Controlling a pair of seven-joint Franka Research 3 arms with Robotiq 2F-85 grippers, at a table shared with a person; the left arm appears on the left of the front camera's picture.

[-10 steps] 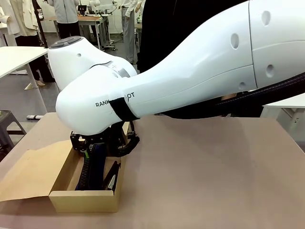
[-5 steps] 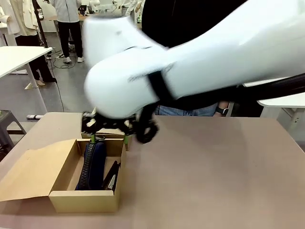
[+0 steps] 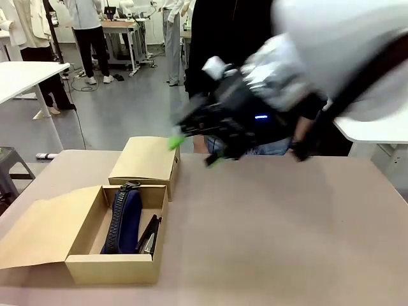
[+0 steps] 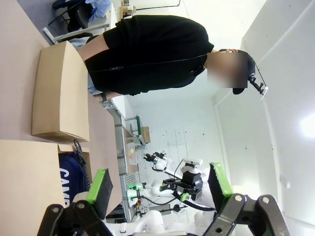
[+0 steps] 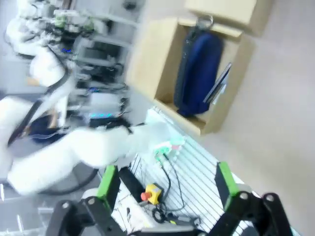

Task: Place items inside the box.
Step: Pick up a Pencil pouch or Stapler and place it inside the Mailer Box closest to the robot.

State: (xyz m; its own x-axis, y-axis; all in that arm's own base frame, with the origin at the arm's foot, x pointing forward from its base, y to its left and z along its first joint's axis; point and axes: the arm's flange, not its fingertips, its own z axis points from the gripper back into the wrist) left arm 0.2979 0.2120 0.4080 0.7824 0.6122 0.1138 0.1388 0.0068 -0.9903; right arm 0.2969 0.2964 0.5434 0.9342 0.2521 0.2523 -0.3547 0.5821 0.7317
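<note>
- The right gripper [image 3: 194, 150] has pulled up and back from the box [image 3: 111, 268]. It now hangs blurred in the air above the table [image 3: 287, 229], to the right of the smaller box [image 3: 145, 159].
- Its jaws stand wide apart with nothing between the green pads.
- 1 second ago that arm lay low over the box, its gripper down at the pencil case [image 3: 124, 220]. Half a second ago it was lifting over the box's far end.
- The pencil case lies lengthwise in the box, where it was in both earlier frames. The black stapler [image 3: 150, 234] lies just beside it, along the right wall.
- The flap [image 3: 38, 233] lies folded out to the left, as before, so the box is open.
- The smaller box was hidden behind the arm earlier and now shows plainly, touching the far end of the box.
- The left gripper [image 4: 160, 184] is also spread wide and empty, looking toward the person [image 4: 147, 54].
- Judgement: a drop-off looks finished, with 2 items in, and the right arm is free to fetch another.
</note>
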